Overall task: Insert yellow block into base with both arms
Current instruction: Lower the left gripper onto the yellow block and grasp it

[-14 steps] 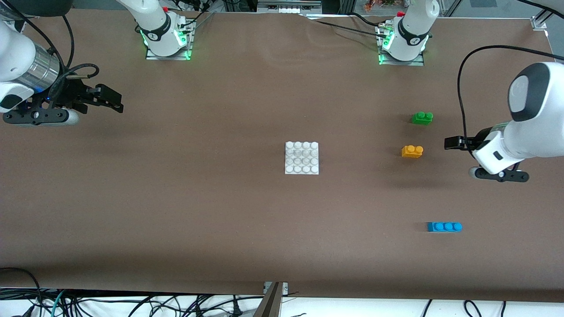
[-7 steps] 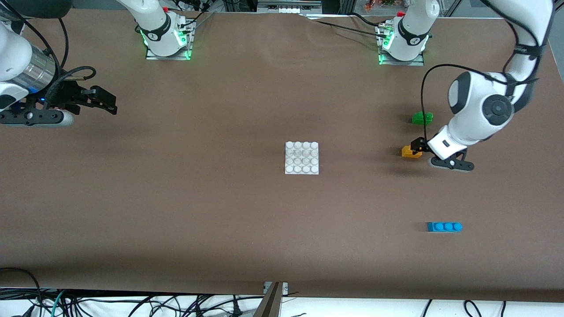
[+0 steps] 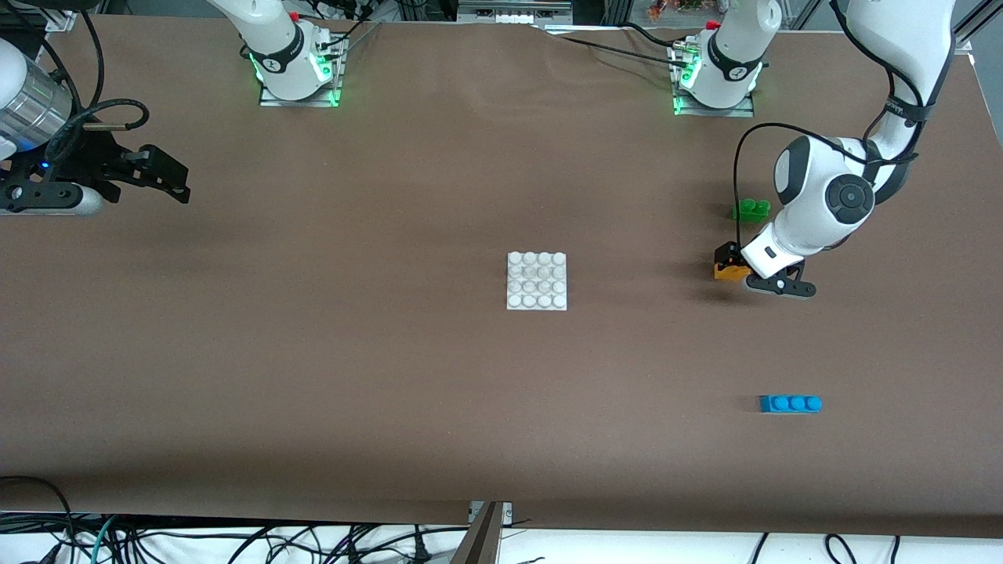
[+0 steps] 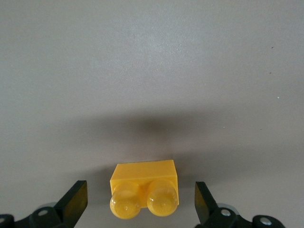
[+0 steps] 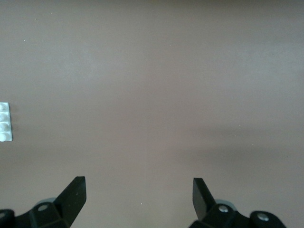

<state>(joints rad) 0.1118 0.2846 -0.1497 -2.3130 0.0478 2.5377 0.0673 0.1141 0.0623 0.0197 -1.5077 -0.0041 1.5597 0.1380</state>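
The yellow block [image 3: 733, 272] lies on the brown table toward the left arm's end, partly hidden by my left gripper [image 3: 730, 258], which is open and low over it. In the left wrist view the block [image 4: 144, 190] sits between the two spread fingers, clear of both. The white studded base [image 3: 537, 280] lies flat in the middle of the table; its edge shows in the right wrist view [image 5: 4, 122]. My right gripper [image 3: 168, 176] is open and empty, up in the air over the right arm's end of the table.
A green two-stud brick [image 3: 751, 209] lies just farther from the camera than the yellow block, beside the left arm's wrist. A blue three-stud brick [image 3: 790, 403] lies nearer the camera at the same end.
My left gripper has swung in from the table's end and come down over the yellow block. My right gripper has drifted a little toward its end of the table.
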